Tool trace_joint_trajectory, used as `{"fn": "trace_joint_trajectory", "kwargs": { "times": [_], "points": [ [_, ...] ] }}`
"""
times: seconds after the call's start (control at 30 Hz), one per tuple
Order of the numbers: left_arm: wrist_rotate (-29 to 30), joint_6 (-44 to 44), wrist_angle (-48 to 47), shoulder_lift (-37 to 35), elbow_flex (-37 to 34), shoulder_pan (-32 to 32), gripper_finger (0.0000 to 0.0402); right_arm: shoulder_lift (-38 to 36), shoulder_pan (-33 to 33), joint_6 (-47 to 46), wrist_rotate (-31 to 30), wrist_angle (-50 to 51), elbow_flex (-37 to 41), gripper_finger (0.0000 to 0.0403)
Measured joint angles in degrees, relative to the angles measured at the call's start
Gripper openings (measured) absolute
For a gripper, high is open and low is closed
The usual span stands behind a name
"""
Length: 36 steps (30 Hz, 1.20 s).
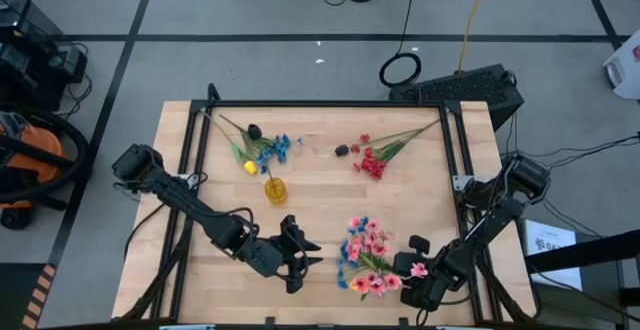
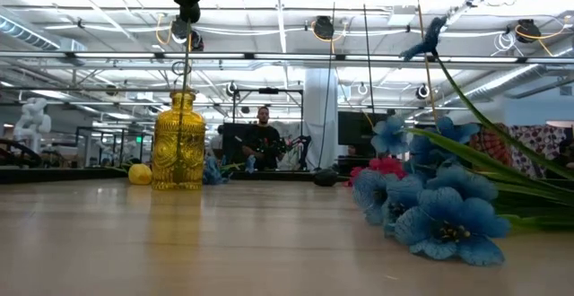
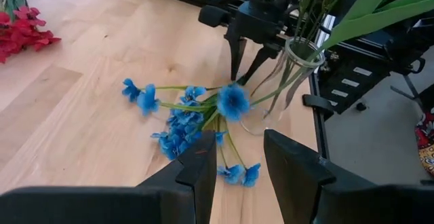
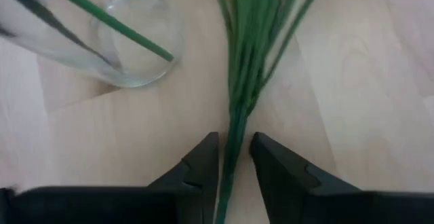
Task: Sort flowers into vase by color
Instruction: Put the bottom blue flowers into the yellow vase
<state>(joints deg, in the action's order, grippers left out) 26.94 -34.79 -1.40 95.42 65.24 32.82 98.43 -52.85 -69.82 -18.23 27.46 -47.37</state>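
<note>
A bunch of blue flowers (image 1: 365,262) lies near the table's near edge, its green stems (image 4: 237,81) running toward my right gripper (image 4: 235,142). That gripper is closing, with one finger on either side of the stem bundle. Beside it stands a clear glass vase (image 3: 298,54) holding green stems. My left gripper (image 3: 237,163) is open and hovers left of the bunch, facing its blue blossoms (image 3: 183,122). A yellow glass vase (image 1: 275,191) stands at mid-table. A blue, yellow and dark spray (image 1: 260,150) and a red spray (image 1: 375,157) lie farther back. My right gripper's fingers (image 4: 203,163) stand on either side of the green stem bundle (image 4: 234,132), along its length, coming from the table's near right. A narrow gap shows on both sides of the stems. I cannot tell whether either finger touches them.
Bare wood lies between the yellow vase and the near edge. A black frame (image 1: 330,103) rims the table's far side. In the low view a person (image 2: 262,134) sits far behind the table. An orange vacuum (image 1: 25,170) and cables lie on the floor.
</note>
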Motion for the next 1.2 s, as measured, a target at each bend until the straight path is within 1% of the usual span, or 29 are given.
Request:
{"fn": "trace_joint_trajectory", "kwargs": {
  "times": [0.1, 0.13, 0.17, 0.23, 0.3, 0.43, 0.5, 0.53, 0.6, 0.67, 0.83, 0.93, 1.03, 1.1, 1.2],
  "points": [
    [1.1, -1.1, -1.1, 0.0, 0.0, 0.1, 0.0130, -0.2, 0.5, -2.6, 0.1, 0.3, 1.1, 0.0042],
    [1.9, -1.7, -1.8, -0.1, 0.0, 0.4, 0.0130, -0.3, 0.6, -3.6, -0.1, 0.2, 1.4, 0.0024],
    [3.0, -2.3, -2.7, -0.3, 0.0, 0.7, 0.0130, -0.3, 0.8, -4.5, -0.3, 0.2, 1.6, 0.0014],
    [4.9, -4.3, -3.2, -0.7, 0.0, 1.5, 0.0130, -0.5, 1.0, -5.3, -1.3, 0.3, 1.7, 0.0011],
    [5.2, -8.4, -4.7, -1.3, 0.1, 2.1, 0.0130, -1.2, 1.3, -5.6, -2.5, 1.3, 1.9, 0.0009],
    [1.6, -14.8, -11.8, -2.2, 0.1, 2.6, 0.0130, -5.1, 3.0, -5.8, -5.9, 9.9, 2.7, 0.0004],
    [1.3, -15.8, -16.0, -2.3, 0.1, 3.2, 0.0130, -8.2, 4.4, -6.1, -7.9, 16.0, 2.9, 0.0002],
    [1.3, -15.8, -17.6, -2.5, 0.0, 3.5, 0.0130, -9.9, 5.4, -6.1, -9.1, 17.4, 2.8, 0.0002],
    [1.3, -15.7, -19.6, -2.9, 0.1, 3.7, 0.0130, -13.5, 7.6, -5.8, -10.5, 19.4, 3.1, 0.0002],
    [1.3, -15.4, -23.4, -3.4, 0.1, 3.7, 0.0130, -17.5, 10.1, -4.1, -11.2, 19.9, 5.2, 0.0001],
    [3.1, -14.6, -34.1, -5.9, 0.1, 3.7, 0.0126, -27.8, 18.3, -1.2, -11.5, 17.6, 11.5, 0.0001],
    [4.5, -12.1, -37.4, -8.6, -1.0, 3.5, 0.0112, -32.7, 24.1, 3.9, -11.4, 12.0, 13.4, 0.0001],
    [5.1, -9.6, -36.0, -13.5, -5.9, 3.1, 0.0089, -35.4, 30.9, 11.8, -11.4, 3.8, 13.9, 0.0000],
    [5.1, -9.3, -34.2, -17.4, -10.6, 2.7, 0.0074, -35.8, 35.7, 18.2, -10.8, -4.3, 13.9, 0.0000],
    [4.9, -8.8, -27.3, -23.8, -17.9, 2.1, 0.0056, -35.2, 43.0, 25.7, -6.4, -14.3, 13.9, 0.0000]
  ]
}}
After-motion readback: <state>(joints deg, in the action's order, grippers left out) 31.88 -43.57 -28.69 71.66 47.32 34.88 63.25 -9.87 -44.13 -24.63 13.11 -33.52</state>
